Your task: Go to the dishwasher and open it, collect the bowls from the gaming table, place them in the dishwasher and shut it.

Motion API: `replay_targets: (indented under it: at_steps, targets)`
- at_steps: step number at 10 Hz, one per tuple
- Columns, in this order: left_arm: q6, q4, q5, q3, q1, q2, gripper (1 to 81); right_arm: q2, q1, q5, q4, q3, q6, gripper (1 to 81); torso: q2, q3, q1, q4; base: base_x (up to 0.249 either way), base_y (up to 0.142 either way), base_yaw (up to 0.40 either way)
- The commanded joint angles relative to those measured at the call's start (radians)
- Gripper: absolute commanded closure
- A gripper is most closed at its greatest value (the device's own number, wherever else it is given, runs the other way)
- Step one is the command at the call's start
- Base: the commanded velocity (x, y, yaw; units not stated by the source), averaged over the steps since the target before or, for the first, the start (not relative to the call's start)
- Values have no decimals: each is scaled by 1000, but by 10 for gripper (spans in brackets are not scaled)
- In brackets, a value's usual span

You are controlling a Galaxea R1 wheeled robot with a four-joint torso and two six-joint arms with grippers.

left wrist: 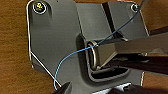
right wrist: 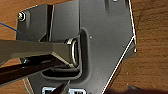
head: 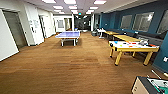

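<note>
— Where are you standing?

— Open office hall, brown wood-look floor [head: 75, 72]. The gaming table [head: 133, 47], white top on yellow legs, stands ahead on my right against the blue wall [head: 140, 15].

— Any bowls on it?

— Small coloured spots [head: 130, 44] lie on the white top, red and orange among them. They may be the bowls, but from here I can't make out their shapes.

— What else is around?

— A blue table-tennis table [head: 68, 35] further down, middle of the hall. Long yellow tables [head: 125, 37] behind the gaming table. A corner of a green-field football table [head: 152, 86] close by at my lower right.

— Your hands?

— Both wrist views look down at the floor past my own dark plate. I can't tell whether either hand is open or closed.
</note>
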Motion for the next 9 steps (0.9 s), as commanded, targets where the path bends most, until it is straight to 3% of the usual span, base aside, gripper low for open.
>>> replay_targets:
  at_steps: [1, 2, 9]
  targets:
    - [1, -4, 48, 0, -42, 4, 10, 1, 44, -56, -1, 1, -1, 10, 0, 0, 0, 0, 188, 0, 0]
    - [1, -4, 48, 0, -42, 4, 10, 1, 44, -56, -1, 2, -1, 10, 0, 0, 0, -7, 188, 0, 0]
    - [1, -4, 48, -1, -42, 4, 10, 3, 42, -56, -1, 1, 1, 10, 0, 0, 0, -7, 190, 0, 0]
